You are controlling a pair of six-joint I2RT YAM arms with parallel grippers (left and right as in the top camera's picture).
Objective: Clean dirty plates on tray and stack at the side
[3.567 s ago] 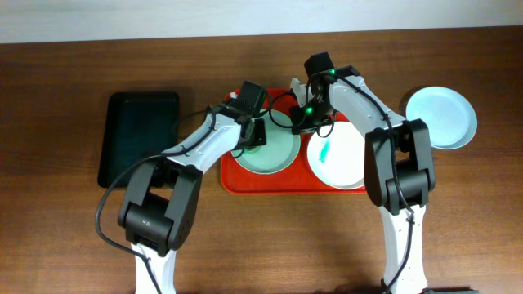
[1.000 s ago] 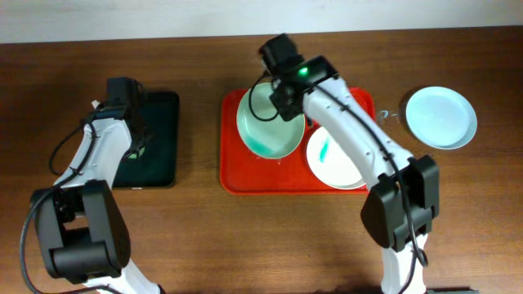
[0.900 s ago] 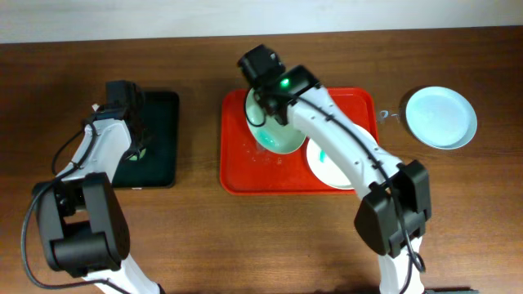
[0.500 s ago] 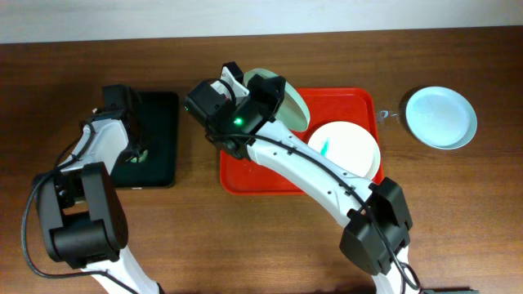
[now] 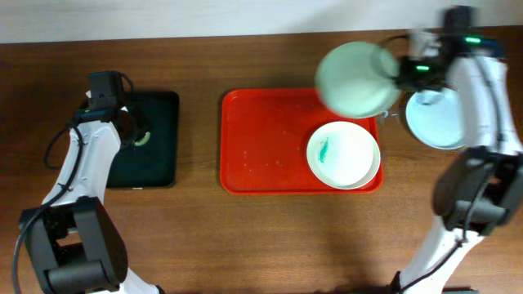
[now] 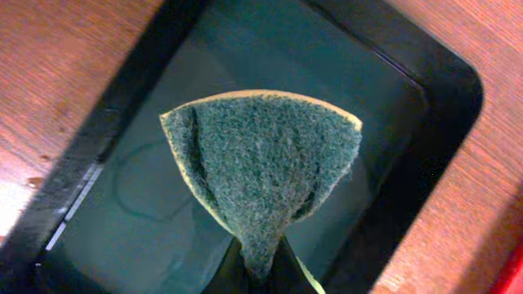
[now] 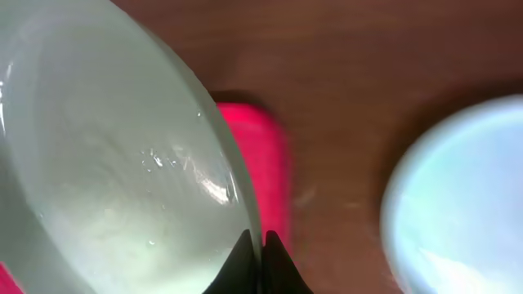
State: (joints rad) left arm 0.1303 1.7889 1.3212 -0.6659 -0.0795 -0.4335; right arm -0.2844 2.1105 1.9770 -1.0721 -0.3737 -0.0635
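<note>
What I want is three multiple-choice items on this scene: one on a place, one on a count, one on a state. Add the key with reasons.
1. Where does the teal-smeared plate lie?
A. on the red tray
B. on the bare wood
C. in the air

2. How many plates show in the overhead view?
A. two
B. three
C. five

3. What is the state of the left fingers?
A. open and empty
B. shut on a plate
C. shut on the green sponge

Key:
1 A: it rests inside the tray's rim.
2 B: the smeared one, the pale green plate pinched by the right fingers, and the light blue plate at the right.
3 C: the sponge's lower tip is pinched between them above the black tray.
</note>
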